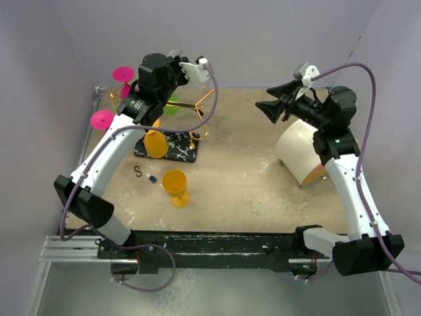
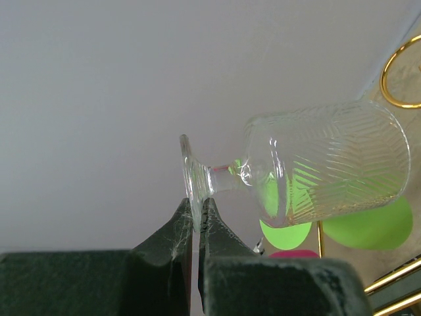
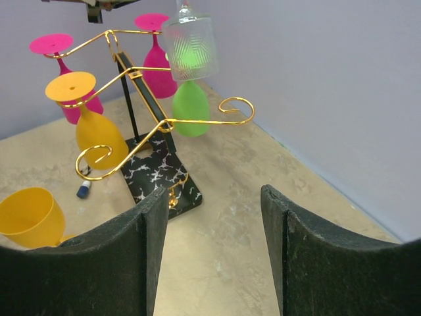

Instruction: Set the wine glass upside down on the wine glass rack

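My left gripper [image 2: 196, 214] is shut on the foot rim of a clear ribbed wine glass [image 2: 322, 171]. In the right wrist view the glass [image 3: 191, 46] hangs bowl-down, stem up, above the far arms of the wine glass rack [image 3: 164, 122]. I cannot tell whether it touches the wire. The rack is gold wire with spiral curls on a black marbled base [image 3: 158, 174]. From the top, the left gripper [image 1: 172, 82] is over the rack [image 1: 197, 108]. My right gripper [image 3: 210, 217] is open and empty, raised to the right of the rack [image 1: 266, 108].
Two pink glasses [image 3: 154, 59], an orange one [image 3: 95, 128] and a green one [image 3: 191, 108] hang upside down on the rack. Another orange glass [image 1: 175, 186] stands on the table in front of the base. A white cylinder [image 1: 302, 155] lies under the right arm. The walls are close behind.
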